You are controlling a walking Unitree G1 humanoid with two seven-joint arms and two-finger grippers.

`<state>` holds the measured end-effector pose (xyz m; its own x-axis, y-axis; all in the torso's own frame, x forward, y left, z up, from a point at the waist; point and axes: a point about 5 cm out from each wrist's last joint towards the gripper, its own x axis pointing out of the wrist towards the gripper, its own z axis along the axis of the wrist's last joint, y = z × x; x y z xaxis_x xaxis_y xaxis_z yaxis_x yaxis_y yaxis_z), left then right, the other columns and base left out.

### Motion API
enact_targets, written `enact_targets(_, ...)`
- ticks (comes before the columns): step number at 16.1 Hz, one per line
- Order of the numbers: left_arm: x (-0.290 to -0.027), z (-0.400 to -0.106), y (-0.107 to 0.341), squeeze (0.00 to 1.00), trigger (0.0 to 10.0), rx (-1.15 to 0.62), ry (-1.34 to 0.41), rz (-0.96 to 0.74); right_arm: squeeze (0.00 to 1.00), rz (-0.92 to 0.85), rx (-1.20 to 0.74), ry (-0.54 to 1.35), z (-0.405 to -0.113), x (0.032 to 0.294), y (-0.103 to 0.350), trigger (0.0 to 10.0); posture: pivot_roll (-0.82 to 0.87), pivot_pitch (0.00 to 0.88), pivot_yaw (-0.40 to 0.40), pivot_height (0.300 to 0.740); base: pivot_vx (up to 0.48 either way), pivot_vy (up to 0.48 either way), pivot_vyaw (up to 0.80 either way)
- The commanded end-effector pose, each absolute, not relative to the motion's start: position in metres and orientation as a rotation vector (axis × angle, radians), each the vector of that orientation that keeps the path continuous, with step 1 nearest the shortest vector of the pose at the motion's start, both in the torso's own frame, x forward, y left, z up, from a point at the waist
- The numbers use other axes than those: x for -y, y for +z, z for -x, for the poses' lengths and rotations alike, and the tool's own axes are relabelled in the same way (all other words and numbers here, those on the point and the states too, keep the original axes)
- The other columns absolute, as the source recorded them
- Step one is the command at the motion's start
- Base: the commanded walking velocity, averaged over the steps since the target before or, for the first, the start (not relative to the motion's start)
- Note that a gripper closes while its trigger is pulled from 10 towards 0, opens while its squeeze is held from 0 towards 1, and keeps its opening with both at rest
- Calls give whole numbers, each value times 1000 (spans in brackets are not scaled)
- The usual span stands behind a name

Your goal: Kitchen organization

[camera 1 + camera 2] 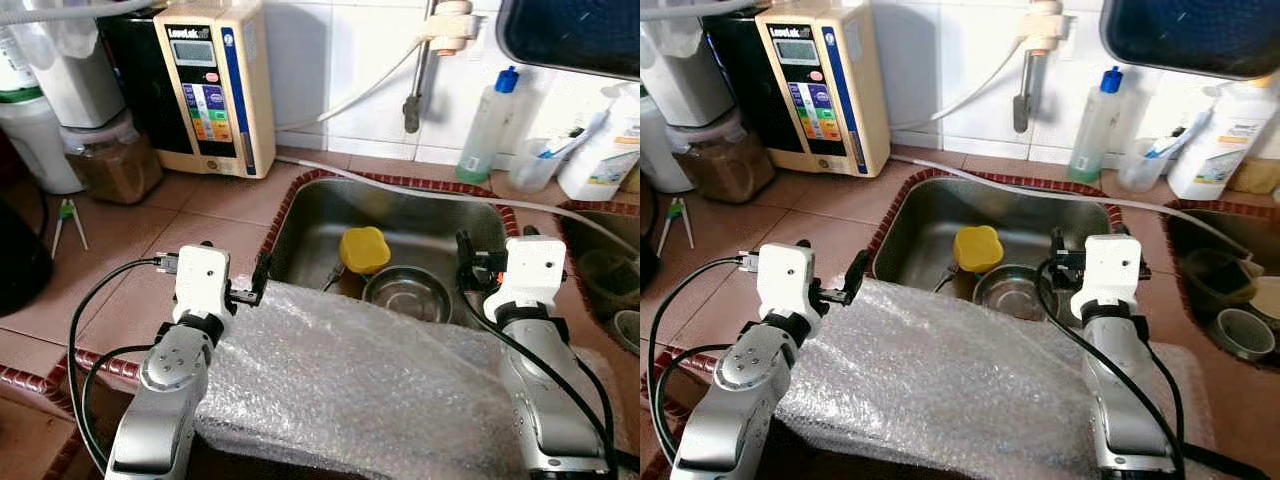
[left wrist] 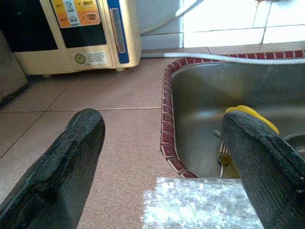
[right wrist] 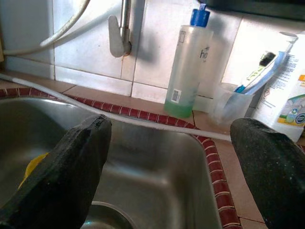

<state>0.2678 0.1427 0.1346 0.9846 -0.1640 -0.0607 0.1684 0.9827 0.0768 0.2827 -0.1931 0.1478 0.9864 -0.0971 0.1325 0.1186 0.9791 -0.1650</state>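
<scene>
- Hovering at the sink front edge w/ bubble wrap draped under both arms: a forward reach could drag it in.
- Steel bowl and yellow lid lie in the basin; a low approach may knock them.
- Left gripper and right gripper: fingers spread, empty.
- Right wrist view adds barcode on the soap bottle.

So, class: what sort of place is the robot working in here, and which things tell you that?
Most likely a home kitchen counter. A steel sink set into brown tile holds a metal bowl, a tap hangs from the tiled wall, and a soap bottle stands behind the sink.
</scene>
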Motion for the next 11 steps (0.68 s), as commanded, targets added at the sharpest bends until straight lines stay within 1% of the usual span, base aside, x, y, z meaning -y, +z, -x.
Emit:
enact_targets(1,-143,-268,139,0,10000,-45,-161,-88,1000,171,152,-105,-284,191,155,10000,-67,0,75,740,0,0,0)
enact_targets(10,-141,-268,141,0,10000,-52,-163,-89,1000,153,143,-96,-283,190,153,10000,-67,0,77,740,0,0,0)
enact_targets(11,-142,-268,141,0,10000,-54,-161,-88,1000,153,143,-93,-283,190,153,10000,-67,0,77,740,-240,0,0)
